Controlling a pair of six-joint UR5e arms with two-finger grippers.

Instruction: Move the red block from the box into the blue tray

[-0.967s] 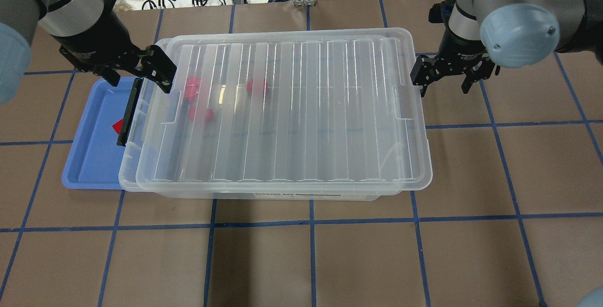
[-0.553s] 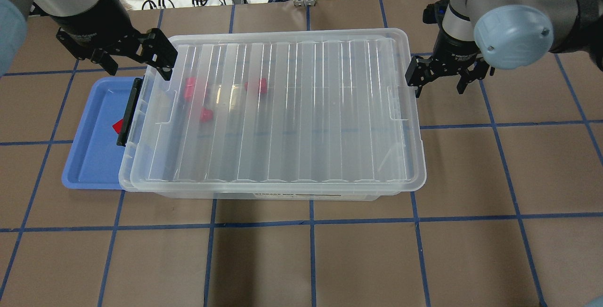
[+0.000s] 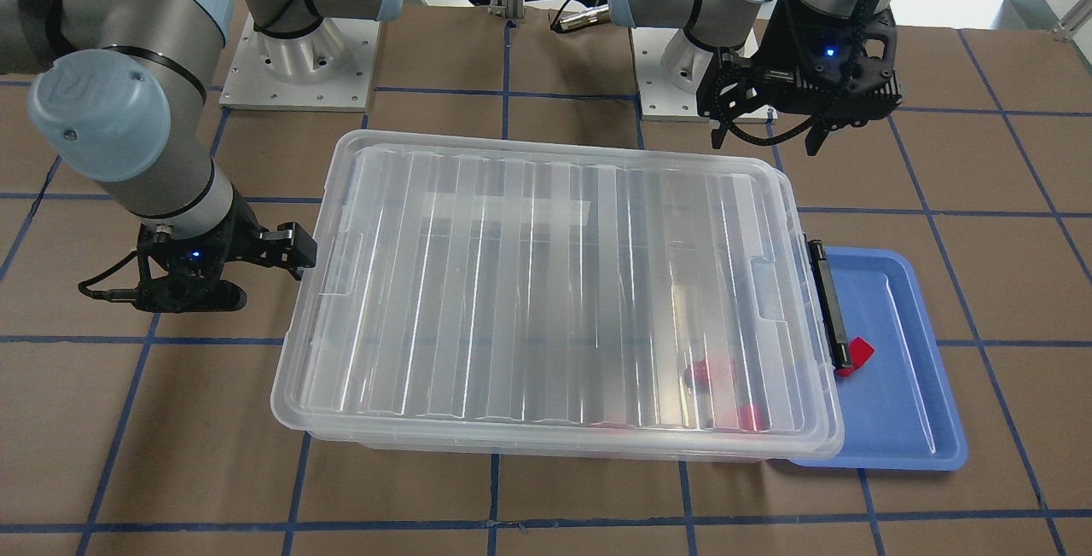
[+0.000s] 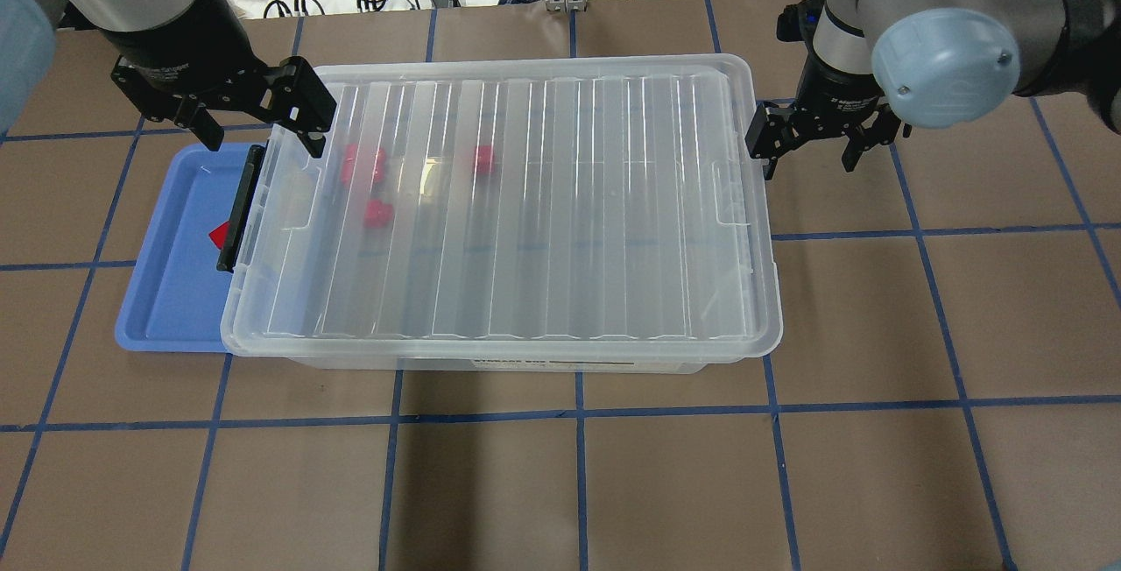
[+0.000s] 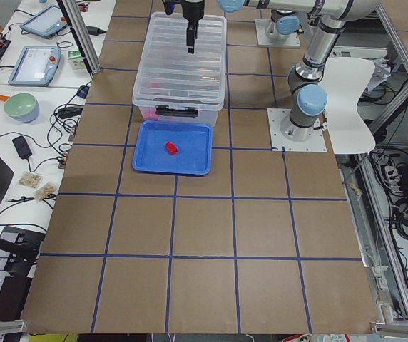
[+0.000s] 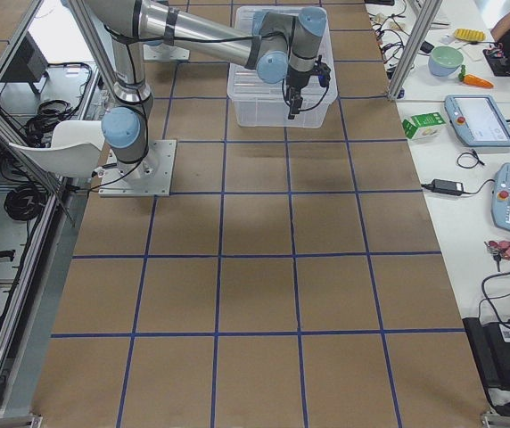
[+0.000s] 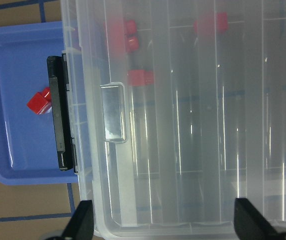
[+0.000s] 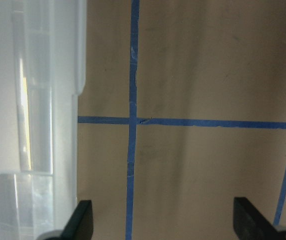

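Checking around, spotted the red block [image 7: 39, 101] lying in the blue tray [image 7: 18, 65], beside the black clip [image 7: 60, 115] on the box [image 4: 569, 273]. Found left jaws and right jaws spread wide, empty, at opposite ends. Seemed light, stiff, slick; likely best pinched across flat faces.

box [image 4: 350, 363] stood mid-table, lid [image 4: 525, 203] on top. tray [image 4: 171, 291] lay just beside box's left end. one block [image 4: 215, 236] in tray; three others [image 4: 378, 214] inside box, left part.
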